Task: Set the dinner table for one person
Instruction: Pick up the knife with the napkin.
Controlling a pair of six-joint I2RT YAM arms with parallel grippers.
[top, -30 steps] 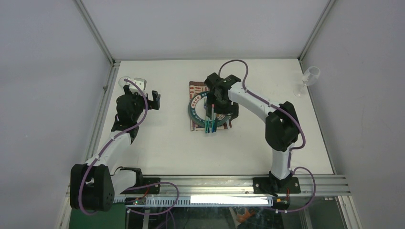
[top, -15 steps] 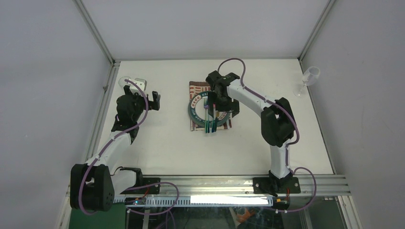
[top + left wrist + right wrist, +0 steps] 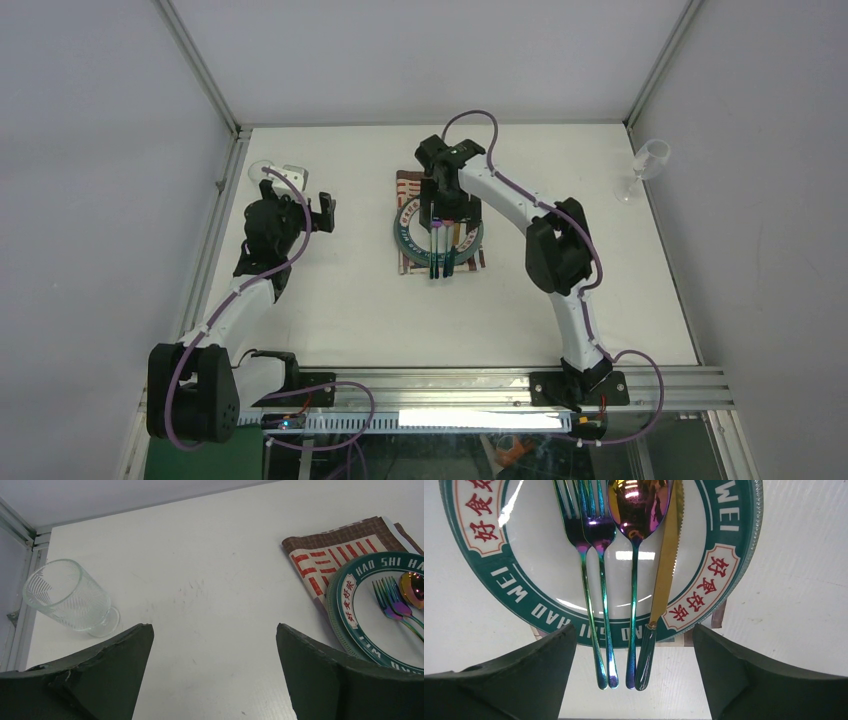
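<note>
The white desk (image 3: 340, 310) filled the floor of the enclosure, edged by aluminium rails, with both arms bolted along its near edge. Toward its far edge, about midway across, lay a red, brown and white patterned placemat (image 3: 410, 185). A white plate with a green lettered rim (image 3: 479, 530) sat on the placemat, covering most of it.

Four pieces of iridescent cutlery lay side by side on the plate: a fork (image 3: 584, 580), a second fork (image 3: 601, 580) just beside it, a spoon (image 3: 636, 505), and a knife (image 3: 664, 570) with a gold serrated blade. Their heads rested on the plate, and their handles ran over its near rim toward the desk's near edge.

The right end effector (image 3: 634, 680) hung over the plate, its two fingers spread wide on either side of the handle ends and gripping nothing. Whether the fingers touched the cutlery could not be told.

Near the far left corner of the desk stood a clear ribbed glass (image 3: 70, 602) on a short foot. The left end effector (image 3: 215, 675) was close to it, fully open and empty, above bare desk between the glass and the placemat.

At the right edge, close to the far right corner, stood a clear stemmed glass (image 3: 645, 165), well apart from everything else.
</note>
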